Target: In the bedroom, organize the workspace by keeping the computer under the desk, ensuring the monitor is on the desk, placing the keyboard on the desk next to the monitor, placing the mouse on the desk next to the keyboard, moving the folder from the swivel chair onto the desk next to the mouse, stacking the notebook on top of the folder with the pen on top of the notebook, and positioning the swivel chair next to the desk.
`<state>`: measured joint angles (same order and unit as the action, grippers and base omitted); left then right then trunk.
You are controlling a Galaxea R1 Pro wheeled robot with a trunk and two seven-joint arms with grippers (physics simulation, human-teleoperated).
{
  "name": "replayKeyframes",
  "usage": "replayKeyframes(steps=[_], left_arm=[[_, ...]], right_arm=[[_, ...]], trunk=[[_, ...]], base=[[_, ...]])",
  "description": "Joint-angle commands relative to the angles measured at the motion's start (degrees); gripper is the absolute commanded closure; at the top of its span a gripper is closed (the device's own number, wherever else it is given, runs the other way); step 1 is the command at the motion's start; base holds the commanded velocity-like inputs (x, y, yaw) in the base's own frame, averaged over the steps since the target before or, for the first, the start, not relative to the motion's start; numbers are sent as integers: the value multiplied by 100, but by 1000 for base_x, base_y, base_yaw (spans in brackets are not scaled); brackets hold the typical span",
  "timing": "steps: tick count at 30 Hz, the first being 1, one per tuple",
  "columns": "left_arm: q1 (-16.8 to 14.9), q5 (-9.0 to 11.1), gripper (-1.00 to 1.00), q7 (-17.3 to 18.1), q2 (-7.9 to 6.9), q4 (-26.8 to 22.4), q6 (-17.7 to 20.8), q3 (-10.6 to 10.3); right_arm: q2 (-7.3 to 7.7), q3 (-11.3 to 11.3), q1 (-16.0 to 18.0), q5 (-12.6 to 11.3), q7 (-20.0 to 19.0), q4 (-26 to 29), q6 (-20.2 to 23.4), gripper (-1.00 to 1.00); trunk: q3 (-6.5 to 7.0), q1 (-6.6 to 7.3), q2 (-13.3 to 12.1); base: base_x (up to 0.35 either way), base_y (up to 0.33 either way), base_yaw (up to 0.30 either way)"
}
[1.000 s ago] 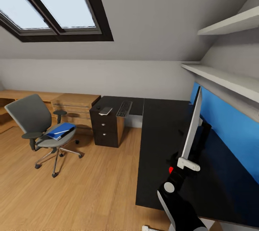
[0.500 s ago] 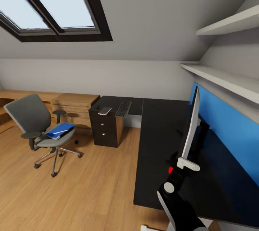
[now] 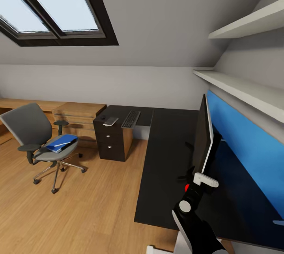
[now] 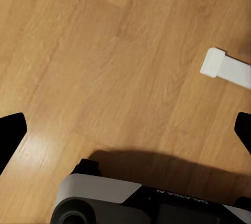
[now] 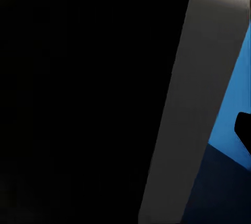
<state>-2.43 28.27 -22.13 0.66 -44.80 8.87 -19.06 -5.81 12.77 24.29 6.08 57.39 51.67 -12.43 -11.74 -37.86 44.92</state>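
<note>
The monitor (image 3: 202, 137) stands edge-on over the black L-shaped desk (image 3: 167, 167), its black front facing left. My right gripper (image 3: 203, 181) is open at its lower corner. The right wrist view has the dark screen (image 5: 78, 98), its grey edge and one black fingertip (image 5: 244, 131). The keyboard (image 3: 131, 119), the grey notebook (image 3: 110, 121) and a small dark mouse (image 3: 103, 117) lie on the desk's far wing. On the floor to the left, the swivel chair (image 3: 29, 129) holds the blue folder (image 3: 61, 142) with the pen (image 3: 65, 143) on it. My left gripper (image 4: 125, 135) hangs open over the wood floor.
A three-drawer pedestal (image 3: 112, 143) carries the desk's far end, with a light-wood chest (image 3: 79, 116) beside it. White shelves (image 3: 240, 90) and a blue wall panel (image 3: 244, 139) run along the right. A white block (image 4: 225, 67) lies on the floor near my base (image 4: 104, 203).
The head view has swung, shifting the room leftward in the picture. The monitor at my right gripper now shows its black front rather than its white back.
</note>
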Motion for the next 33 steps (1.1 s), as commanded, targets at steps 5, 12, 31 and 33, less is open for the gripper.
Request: replayKeyframes(steps=[5, 12, 31, 33], left_arm=[[-4, 39, -100, -45, -4, -11, 18, -19], [-4, 39, -100, -62, -7, -11, 18, -4], [-4, 39, -100, -55, -11, -11, 18, -2], [-4, 39, -100, -55, -12, -11, 18, -2]], right_arm=[[1, 64, 6, 49, 4, -13, -31, -100], [1, 207, 6, 56, 4, -33, -44, -100], [-15, 926, 6, 51, 9, -196, -74, -100], [-8, 932, 6, 51, 9, -198, -75, -100]], trunk=[[-8, -1, 7], [-8, -1, 7], [-8, -1, 7], [-8, -1, 7]], base=[[-1, -5, 0], [-91, -18, 0], [-34, -43, 0], [-38, -108, 0]])
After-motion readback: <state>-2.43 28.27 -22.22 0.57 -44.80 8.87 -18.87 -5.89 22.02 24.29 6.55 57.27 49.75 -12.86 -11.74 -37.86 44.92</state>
